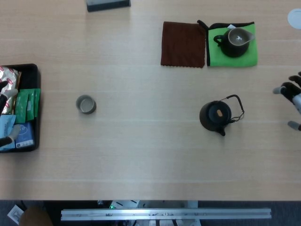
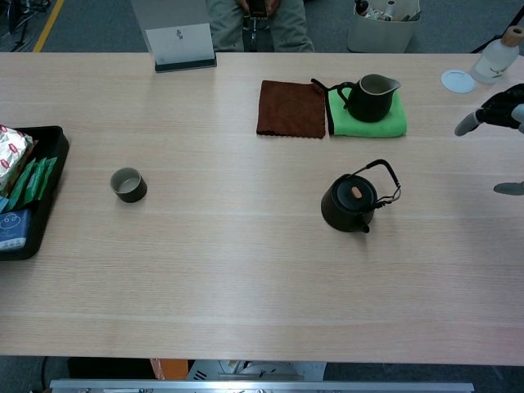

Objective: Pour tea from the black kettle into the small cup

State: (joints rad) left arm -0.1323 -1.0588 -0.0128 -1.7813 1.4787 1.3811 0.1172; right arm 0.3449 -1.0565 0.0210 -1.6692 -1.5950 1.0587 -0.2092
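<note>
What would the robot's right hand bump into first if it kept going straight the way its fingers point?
Probably the black kettle. The right hand enters at the table's right edge, fingers spread and pointing left, with only bare table between them. Its height is unclear, so it might pass above.

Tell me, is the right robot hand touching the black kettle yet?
Apart. The head view shows bare table between the right robot hand at the picture's edge and the kettle.
</note>
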